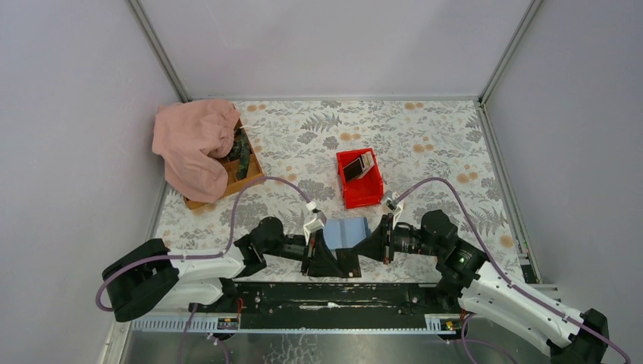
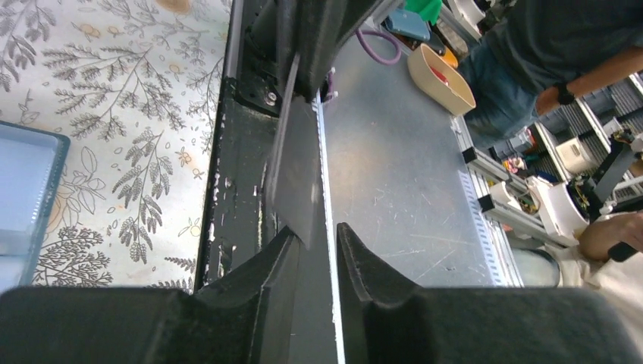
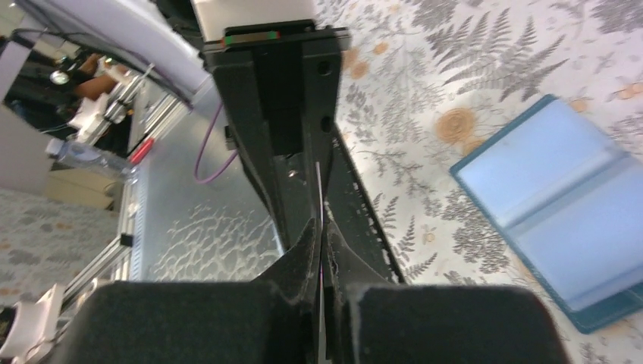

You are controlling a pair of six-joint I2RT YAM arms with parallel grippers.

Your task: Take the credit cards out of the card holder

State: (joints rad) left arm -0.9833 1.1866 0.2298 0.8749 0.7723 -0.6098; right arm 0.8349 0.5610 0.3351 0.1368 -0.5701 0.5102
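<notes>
The blue card holder [image 1: 346, 231] lies open and flat on the patterned table between my two grippers. It also shows in the right wrist view [image 3: 561, 212] and at the left edge of the left wrist view [image 2: 23, 197]. My right gripper [image 3: 321, 225] [image 1: 371, 246] is shut on a thin card [image 3: 319, 189] seen edge-on, held just in front of the holder. The same card looks dark in the left wrist view [image 2: 292, 174]. Its free end reaches between the fingers of my left gripper [image 2: 317, 231] [image 1: 345, 265], whose jaws stand apart. Other credit cards [image 1: 358, 167] stand in the red bin [image 1: 362, 197].
A wooden tray [image 1: 250, 171] half covered by a pink cloth [image 1: 196, 144] sits at the back left. The black mounting rail [image 1: 334, 292] and a metal plate [image 2: 394, 167] run along the near edge, under the grippers. Grey walls enclose the table.
</notes>
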